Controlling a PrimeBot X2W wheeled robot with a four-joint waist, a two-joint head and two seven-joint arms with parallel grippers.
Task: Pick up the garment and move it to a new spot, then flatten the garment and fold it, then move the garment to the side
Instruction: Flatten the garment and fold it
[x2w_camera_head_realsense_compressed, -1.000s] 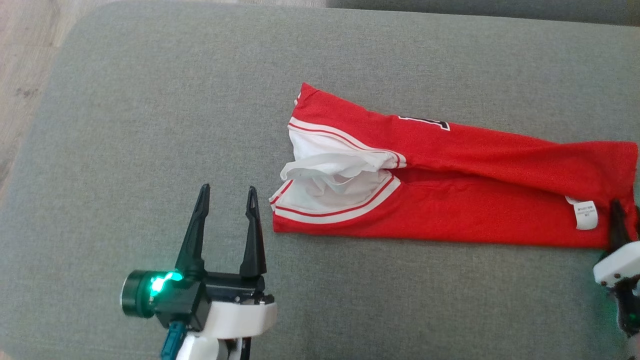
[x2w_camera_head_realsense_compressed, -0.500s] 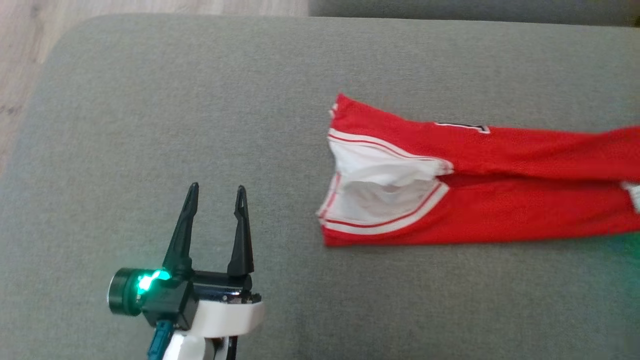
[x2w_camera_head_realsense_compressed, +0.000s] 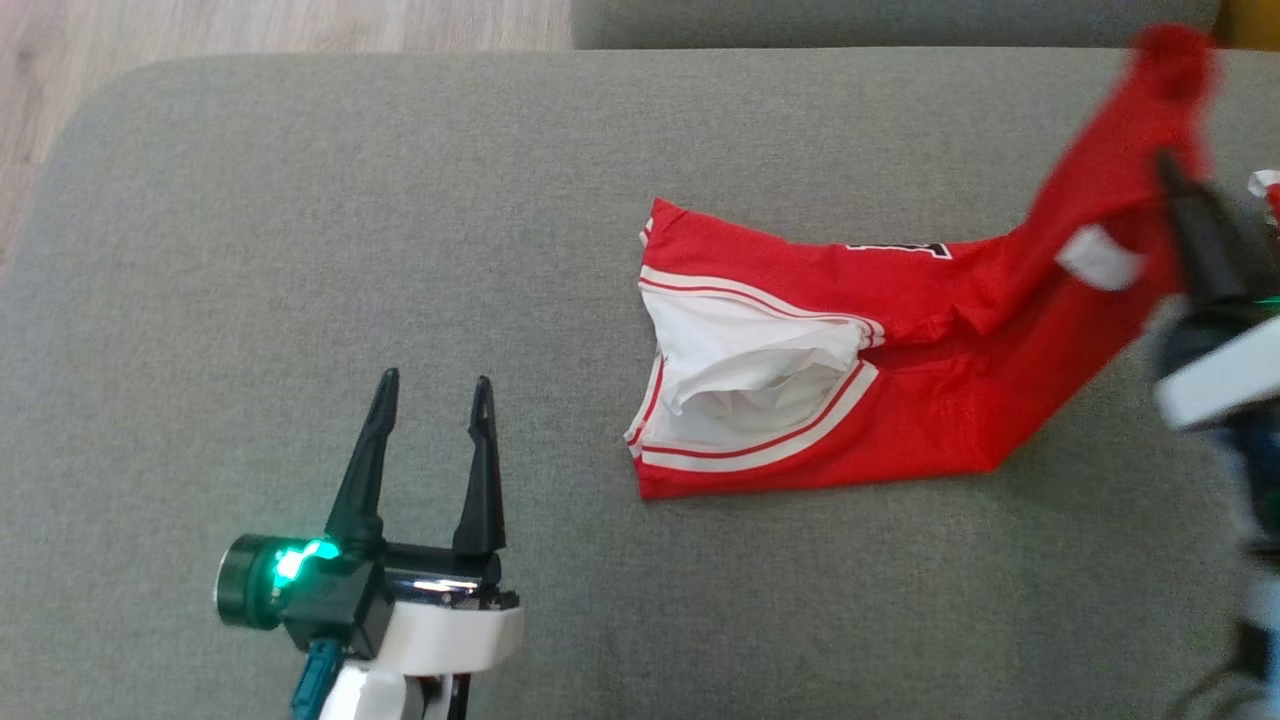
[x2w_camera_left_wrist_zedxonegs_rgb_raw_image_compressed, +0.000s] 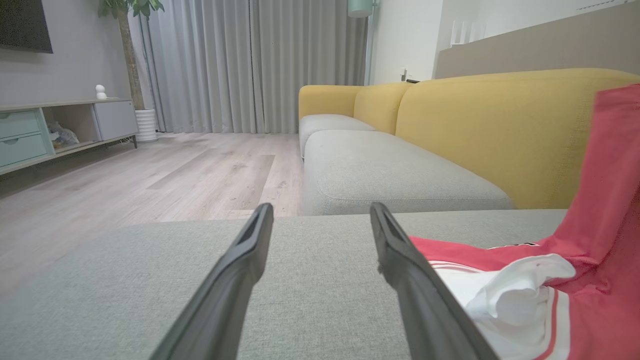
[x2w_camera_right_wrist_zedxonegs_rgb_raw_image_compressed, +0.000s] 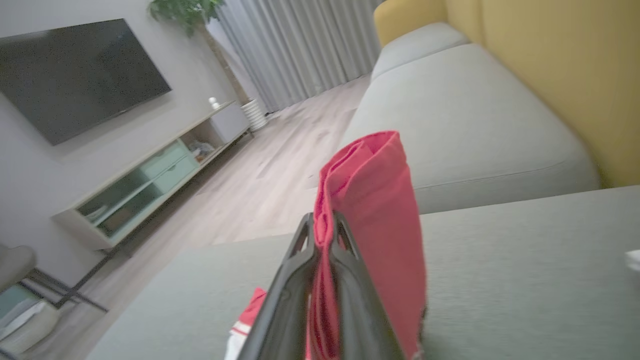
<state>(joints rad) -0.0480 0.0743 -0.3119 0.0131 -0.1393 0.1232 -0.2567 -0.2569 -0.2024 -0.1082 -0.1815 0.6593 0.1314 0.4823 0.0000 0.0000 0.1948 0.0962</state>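
The limp, light red mesh garment with white trim (x2w_camera_head_realsense_compressed: 930, 400) lies mostly on the grey fabric cushion (x2w_camera_head_realsense_compressed: 300, 250), with one end raised above the cushion's right side, pinched tight in the right pincer (x2w_camera_right_wrist_zedxonegs_rgb_raw_image_compressed: 322, 222). It will likely sag and slide, so hems or corners are the best holds. The left pincer (x2w_camera_head_realsense_compressed: 435, 380) gapes wide and empty over the cushion's near left.

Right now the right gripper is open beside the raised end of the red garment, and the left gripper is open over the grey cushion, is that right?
Not quite. The right gripper is not open beside it: it is shut on the raised end of the red garment, as the right wrist view shows. The left gripper is open over the grey cushion, as you said.
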